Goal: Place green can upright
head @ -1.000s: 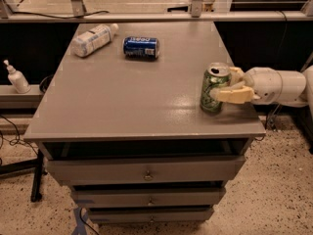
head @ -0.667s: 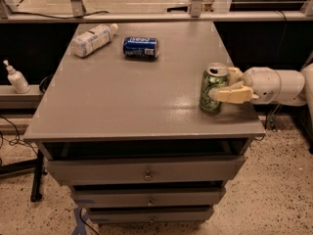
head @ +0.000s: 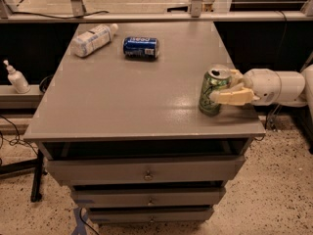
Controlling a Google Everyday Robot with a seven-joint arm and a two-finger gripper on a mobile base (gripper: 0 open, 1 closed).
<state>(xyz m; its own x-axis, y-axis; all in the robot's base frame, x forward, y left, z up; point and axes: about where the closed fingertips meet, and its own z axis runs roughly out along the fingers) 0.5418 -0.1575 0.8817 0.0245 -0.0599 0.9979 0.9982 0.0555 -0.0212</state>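
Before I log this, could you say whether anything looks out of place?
The blue can and plastic bottle lie on their sides at the table's far end; the gripper, at the right edge, is releasing the upright green can.

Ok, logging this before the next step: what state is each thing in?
green can: upright on the table, near its right edge
hand: at the right edge, opening around the green can
blue can: lying on its side
bottle: lying on its side
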